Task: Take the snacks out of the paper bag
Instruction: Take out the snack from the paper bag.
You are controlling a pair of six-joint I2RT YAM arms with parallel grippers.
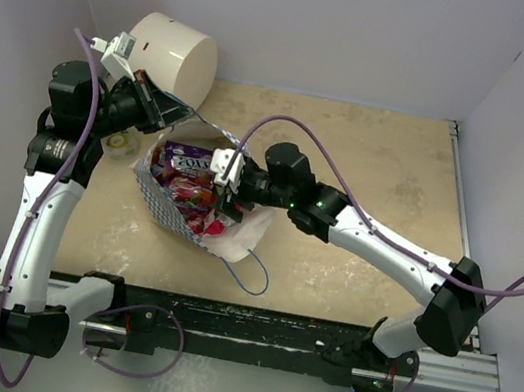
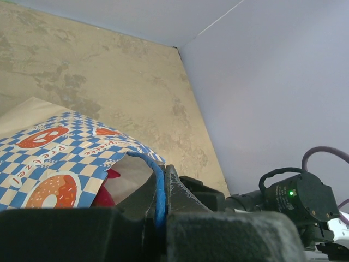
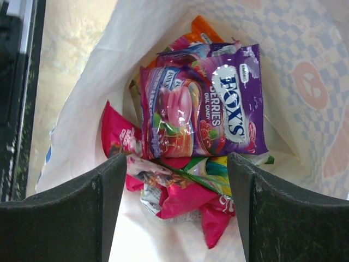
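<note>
My R gripper (image 3: 175, 164), jaws wide & empty, sits in paper bag (image 3: 305, 71) mouth; purple Fox's packet (image 3: 218, 103) at 12 o'clock. L gripper (image 2: 162, 188) pinches bag's blue cord handle (image 2: 158, 180).

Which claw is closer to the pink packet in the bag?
Right. The right claw sits open right in front of the pink packet, a finger on each side; the left claw pinches the blue cord handle of the paper bag, farther off.

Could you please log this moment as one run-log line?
left tool: shut on paper bag | right tool: open over snacks | snacks: inside bag
</note>
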